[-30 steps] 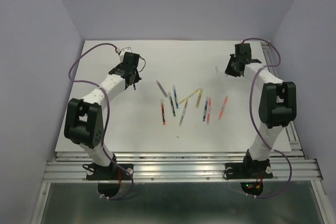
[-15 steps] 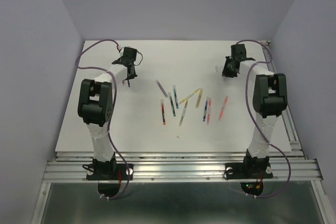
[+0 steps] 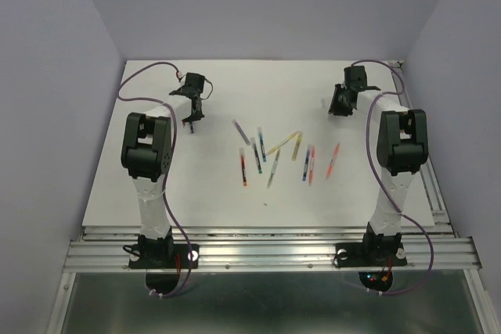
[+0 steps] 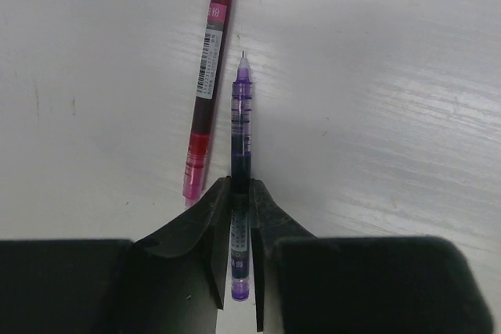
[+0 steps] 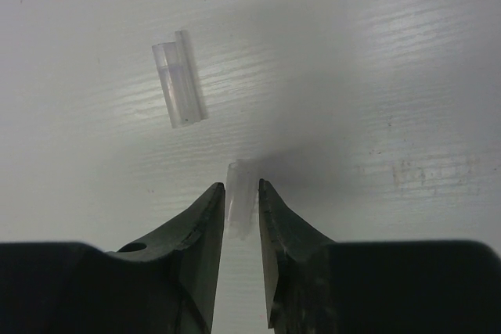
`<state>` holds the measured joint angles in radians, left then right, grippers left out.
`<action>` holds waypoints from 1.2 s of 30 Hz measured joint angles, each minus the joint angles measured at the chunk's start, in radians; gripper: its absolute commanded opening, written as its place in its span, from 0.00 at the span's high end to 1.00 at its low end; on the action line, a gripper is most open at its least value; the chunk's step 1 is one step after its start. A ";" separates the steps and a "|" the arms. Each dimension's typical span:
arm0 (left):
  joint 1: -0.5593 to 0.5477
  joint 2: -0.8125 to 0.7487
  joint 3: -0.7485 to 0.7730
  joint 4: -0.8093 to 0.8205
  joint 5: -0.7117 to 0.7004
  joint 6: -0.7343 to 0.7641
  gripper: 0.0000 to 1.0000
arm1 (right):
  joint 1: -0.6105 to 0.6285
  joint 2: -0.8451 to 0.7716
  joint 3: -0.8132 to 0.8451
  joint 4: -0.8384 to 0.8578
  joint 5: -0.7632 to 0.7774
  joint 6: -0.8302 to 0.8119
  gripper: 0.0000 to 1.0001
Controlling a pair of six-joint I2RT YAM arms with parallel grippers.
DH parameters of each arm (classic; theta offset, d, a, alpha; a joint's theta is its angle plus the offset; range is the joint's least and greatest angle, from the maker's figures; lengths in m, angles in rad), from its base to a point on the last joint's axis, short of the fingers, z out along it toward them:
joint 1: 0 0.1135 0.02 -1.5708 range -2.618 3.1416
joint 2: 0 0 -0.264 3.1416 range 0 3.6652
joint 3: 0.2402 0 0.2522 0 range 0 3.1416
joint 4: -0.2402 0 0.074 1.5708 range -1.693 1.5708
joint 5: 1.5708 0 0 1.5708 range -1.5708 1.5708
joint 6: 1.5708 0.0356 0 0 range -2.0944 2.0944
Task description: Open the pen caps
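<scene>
Left gripper [image 4: 239, 193]: jaws narrow, set close on either side of an uncapped purple pen [image 4: 241, 115] on the white table [image 4: 376, 115], with its bare tip pointing away from the wrist. A firm grip cannot be confirmed. A red pen [image 4: 207, 91] lies just beside it, pink at both ends, its tip exposed. Right gripper [image 5: 240, 193]: jaws narrow, with a clear cap [image 5: 241, 201] between them; contact cannot be confirmed. A second clear cap [image 5: 180, 80] lies loose on the table nearby. The other pens [image 3: 273, 168] are scattered mid-table, well apart from both grippers.
</scene>
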<state>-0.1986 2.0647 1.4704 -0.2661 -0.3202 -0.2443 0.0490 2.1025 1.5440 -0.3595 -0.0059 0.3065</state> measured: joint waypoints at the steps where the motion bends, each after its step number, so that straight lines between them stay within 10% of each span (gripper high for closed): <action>1: 0.001 0.003 0.000 -0.003 0.002 0.000 0.71 | 0.000 0.000 0.000 0.000 -0.002 0.000 0.68; 11: 0.004 -0.016 -0.001 -0.025 0.051 -0.014 0.35 | 0.000 -0.005 0.000 -0.038 -0.004 0.012 0.58; 18: -0.010 -0.275 -0.105 -0.034 0.124 -0.081 0.01 | 0.000 -0.192 -0.070 -0.077 0.019 0.049 0.15; 19: -0.018 -0.330 -0.129 -0.032 0.130 -0.098 0.01 | 0.000 -0.244 -0.093 -0.082 0.025 0.060 0.00; 26: -0.236 -0.599 -0.304 -0.015 0.133 -0.198 0.01 | 0.000 -0.643 -0.342 -0.053 0.024 0.115 0.00; 36: -0.426 -0.503 -0.362 -0.054 0.103 -0.301 0.02 | 0.000 -0.979 -0.633 -0.123 -0.051 0.134 0.00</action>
<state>-0.6247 1.5620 1.1088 -0.3202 -0.2173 -0.5453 0.0490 1.1236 0.9108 -0.4824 -0.0574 0.4404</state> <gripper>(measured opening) 0.986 0.998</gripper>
